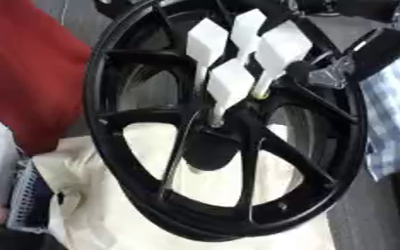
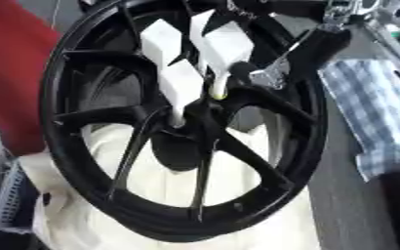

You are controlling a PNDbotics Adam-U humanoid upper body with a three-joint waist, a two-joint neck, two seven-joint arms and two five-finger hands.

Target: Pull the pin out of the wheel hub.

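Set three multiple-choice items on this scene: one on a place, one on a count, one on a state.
1. Where does the checked cloth lie?
A. left of the wheel
B. right of the wheel
C. inside the wheel

2. How many white pins show?
A. one
B. two
C. four

3. How do most of the pins stand?
A. sticking out of the hub
B. lying on the pale cloth
C. stacked on the red cloth

Answers:
1 B: the checked cloth sits beyond the right rim of the wheel.
2 C: four white pins cluster together above the wheel's middle.
3 A: three pins' thin ends run down into the hub, the right gripper holds the fourth lifted out, and none lies on the pale cloth or the red cloth.
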